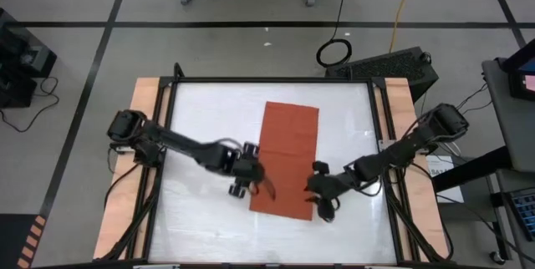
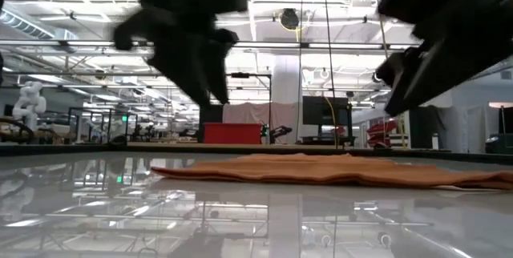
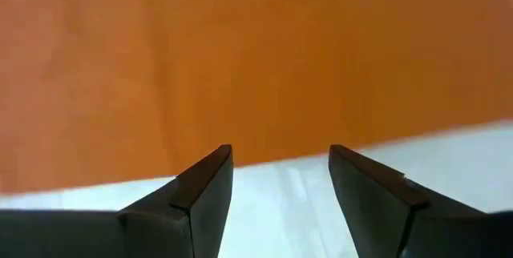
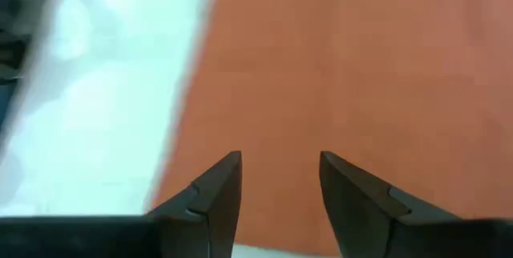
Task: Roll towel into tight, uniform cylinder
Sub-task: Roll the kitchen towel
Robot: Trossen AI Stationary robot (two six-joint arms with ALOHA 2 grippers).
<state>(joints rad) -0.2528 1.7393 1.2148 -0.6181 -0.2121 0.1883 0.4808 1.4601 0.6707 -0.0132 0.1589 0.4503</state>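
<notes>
Two gaping grippers, left (image 1: 251,187) and right (image 1: 322,192), flank the flat towel (image 1: 287,159) on the table (image 1: 201,110).

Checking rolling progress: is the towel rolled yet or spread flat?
Spread flat: the towel lies as a full rectangle on the table, no roll visible.

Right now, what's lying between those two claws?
Only the near end of the flat towel lies between the left gripper and right gripper, seen from the high view.

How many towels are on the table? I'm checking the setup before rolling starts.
1. The rust-orange towel lies flat and unrolled mid-table, its near end between the open left gripper and the open right gripper. Nothing suggests a second one hidden.
</notes>
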